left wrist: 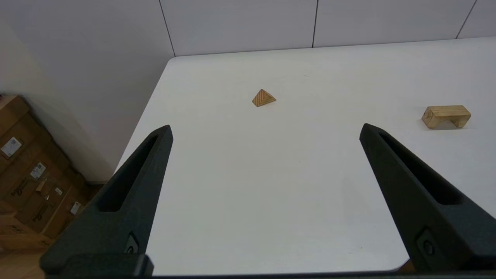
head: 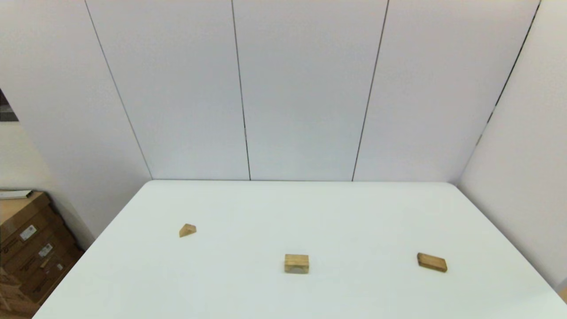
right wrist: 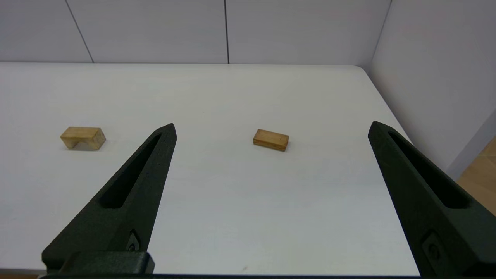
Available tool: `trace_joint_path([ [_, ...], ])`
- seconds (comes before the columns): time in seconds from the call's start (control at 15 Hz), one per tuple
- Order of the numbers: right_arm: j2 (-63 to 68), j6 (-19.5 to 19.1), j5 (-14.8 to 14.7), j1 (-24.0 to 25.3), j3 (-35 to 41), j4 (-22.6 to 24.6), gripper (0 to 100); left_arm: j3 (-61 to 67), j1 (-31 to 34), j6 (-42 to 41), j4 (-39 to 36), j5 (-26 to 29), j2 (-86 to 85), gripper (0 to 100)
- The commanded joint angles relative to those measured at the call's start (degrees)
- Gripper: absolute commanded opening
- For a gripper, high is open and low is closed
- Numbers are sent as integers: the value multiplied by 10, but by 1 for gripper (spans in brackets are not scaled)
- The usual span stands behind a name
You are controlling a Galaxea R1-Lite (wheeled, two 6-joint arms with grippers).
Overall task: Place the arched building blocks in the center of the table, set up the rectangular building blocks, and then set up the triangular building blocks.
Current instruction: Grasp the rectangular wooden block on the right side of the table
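Starting step one: arch (head: 296, 263) sat near table (head: 310, 208) centre, untouched. Left gripper (left wrist: 265, 130) and right gripper (right wrist: 271, 128) gaped wide, empty. I judged the arch needed gripping next.

Neither arm shows in the head view. In the left wrist view the left gripper (left wrist: 265, 131) has its two black fingers (left wrist: 131, 193) rising from the lower corners of the frame, spread wide, with nothing between them. In the right wrist view the right gripper (right wrist: 271, 130) stands the same way: fingers (right wrist: 128, 197) far apart, tips near mid-height of the frame, holding nothing.
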State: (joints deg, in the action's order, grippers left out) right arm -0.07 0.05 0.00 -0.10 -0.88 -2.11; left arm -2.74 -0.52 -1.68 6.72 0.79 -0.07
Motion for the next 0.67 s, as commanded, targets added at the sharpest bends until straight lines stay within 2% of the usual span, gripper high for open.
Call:
trace_joint_path([
  [0.07, 1, 1, 0, 0, 0, 0, 100, 0, 0, 2, 1, 0, 1, 100],
  [0.53, 6, -4, -2, 0, -6, -16, 100, 0, 0, 2, 1, 0, 1, 100],
  [0.67, 8, -11, 1, 0, -30, -23, 100, 0, 0, 2, 1, 0, 1, 100],
])
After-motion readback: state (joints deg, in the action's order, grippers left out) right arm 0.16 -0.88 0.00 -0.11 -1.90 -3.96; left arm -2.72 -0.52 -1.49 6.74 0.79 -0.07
